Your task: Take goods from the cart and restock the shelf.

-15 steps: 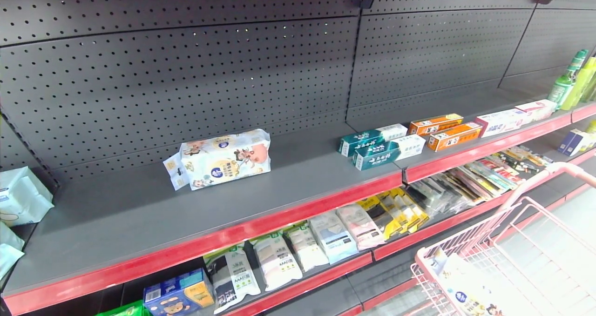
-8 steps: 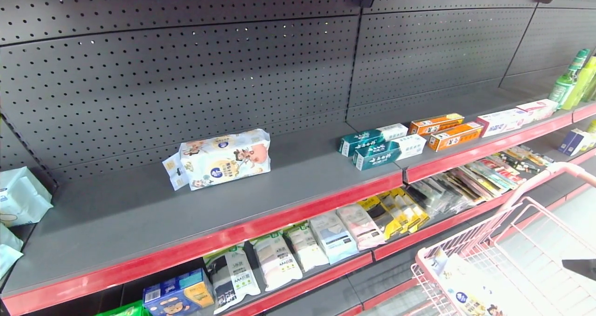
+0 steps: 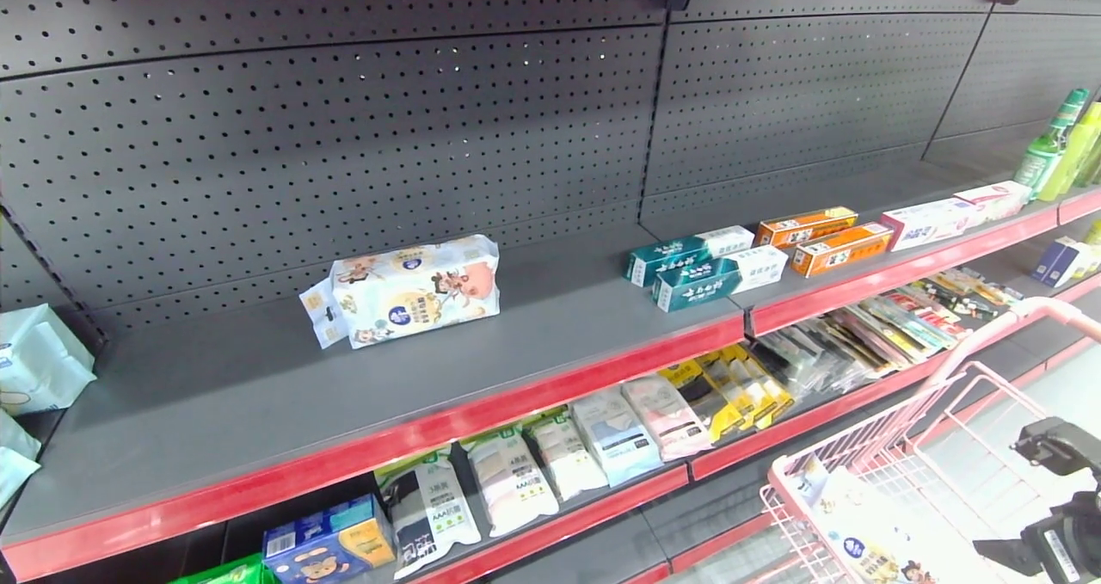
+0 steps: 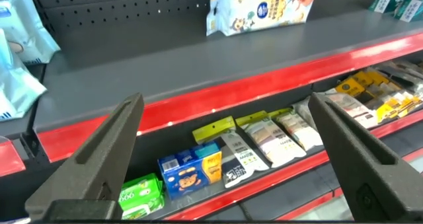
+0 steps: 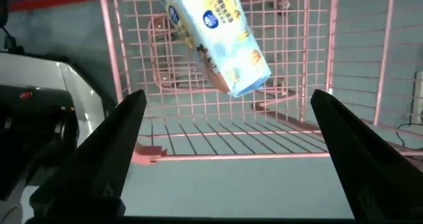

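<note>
A dark grey store shelf (image 3: 258,378) with a red front edge runs across the head view from lower left to upper right, backed by black pegboard. A soft pack of tissues (image 3: 413,290) printed with cartoon figures stands on this shelf, left of centre in the frame, close to the pegboard. To the right of centre lie two teal toothpaste boxes (image 3: 705,270) side by side, then two orange boxes (image 3: 821,240) beyond them. On the tier below, a row of flat packets (image 3: 559,455) lies side by side along the red edge. A pink wire cart (image 3: 972,343) fills the lower right corner, and a second tissue pack (image 3: 860,532) of the same printed design lies inside it against the near wire wall. The right arm (image 3: 1062,515) is at the right edge, over the cart. The right gripper (image 5: 228,95) hangs above the cart basket with its two dark fingers spread wide and nothing between them, the cart's pack (image 5: 211,36) just beyond them. The left gripper (image 4: 226,102) faces the shelf front, fingers likewise spread and empty, well short of the shelved pack (image 4: 261,9).
</note>
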Available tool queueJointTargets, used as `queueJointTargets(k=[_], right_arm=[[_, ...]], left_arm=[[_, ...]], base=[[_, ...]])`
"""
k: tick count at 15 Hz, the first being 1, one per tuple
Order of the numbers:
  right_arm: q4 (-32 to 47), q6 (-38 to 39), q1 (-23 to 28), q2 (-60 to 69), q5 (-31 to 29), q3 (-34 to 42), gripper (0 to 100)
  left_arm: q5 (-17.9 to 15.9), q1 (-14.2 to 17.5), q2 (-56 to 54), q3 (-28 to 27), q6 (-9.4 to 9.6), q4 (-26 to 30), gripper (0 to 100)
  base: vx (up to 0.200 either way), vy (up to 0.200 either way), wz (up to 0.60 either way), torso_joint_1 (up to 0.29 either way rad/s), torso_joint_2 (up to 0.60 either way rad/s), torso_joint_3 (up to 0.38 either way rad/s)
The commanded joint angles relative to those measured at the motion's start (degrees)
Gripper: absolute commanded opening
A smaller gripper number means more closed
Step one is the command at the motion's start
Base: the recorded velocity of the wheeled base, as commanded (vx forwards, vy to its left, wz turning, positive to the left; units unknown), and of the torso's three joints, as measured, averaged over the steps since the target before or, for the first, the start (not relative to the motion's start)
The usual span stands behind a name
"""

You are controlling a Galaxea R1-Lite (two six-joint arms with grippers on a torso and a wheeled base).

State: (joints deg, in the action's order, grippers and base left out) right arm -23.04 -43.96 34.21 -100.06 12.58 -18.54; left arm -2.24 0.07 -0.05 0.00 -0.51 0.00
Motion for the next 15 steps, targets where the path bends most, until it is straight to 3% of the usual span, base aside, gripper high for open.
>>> queueJointTargets(k=[1, 8, 15], right_arm=[[-0.08, -0.07, -0.90, -3.83, -0.01, 0.17, 100], [-0.16, -0.60, -1.78, -4.18, 0.87, -1.41, 100], [-0.16, -4.29, -1.16, -10.59, 0.87, -7.74, 100]], left_arm=[[-0.04, 0.01, 0.05, 0.00, -0.02, 0.00, 100], [0.05, 0.01, 0.05, 0.00, -0.10, 0.00, 100], [-0.04, 0.01, 0.05, 0.00, -0.10, 0.00, 100]], base=[[0.000, 0.000, 0.00, -0.144, 0.33, 0.183], [0.000, 0.000, 0.00, -0.154, 0.34, 0.182], [0.000, 0.000, 0.00, -0.157, 0.37, 0.197]])
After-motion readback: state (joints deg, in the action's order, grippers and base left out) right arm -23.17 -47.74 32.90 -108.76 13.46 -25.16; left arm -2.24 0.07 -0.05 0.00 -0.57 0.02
